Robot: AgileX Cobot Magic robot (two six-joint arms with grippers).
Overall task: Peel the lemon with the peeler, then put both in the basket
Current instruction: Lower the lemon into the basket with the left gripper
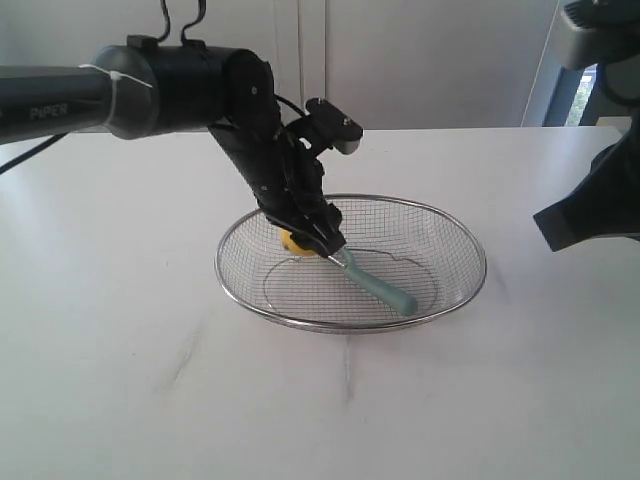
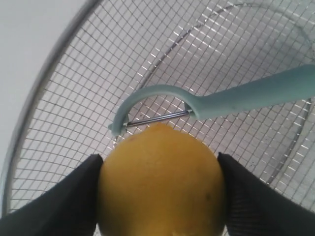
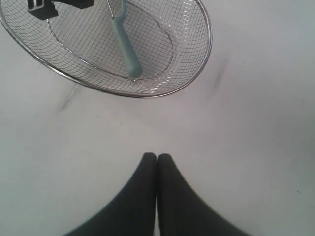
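Closest to the left wrist camera, the lemon [image 2: 160, 182] is pinched between the two black fingers [image 2: 74, 196] of the left gripper [image 2: 160, 162], one on either side. From the exterior view this gripper [image 1: 315, 235] reaches down inside the basket [image 1: 350, 328], which stands about mid-bench, and holds the lemon [image 1: 293, 241] low over the mesh; I cannot tell whether it rests on the wire. The peeler [image 1: 385, 287] lies in the basket, its teal handle pointing toward the front right corner of the bench [image 1: 120, 380] and its blade just beside the lemon. The right gripper [image 3: 157, 157] hangs over bare bench toward the right edge, fingers pressed together and holding nothing.
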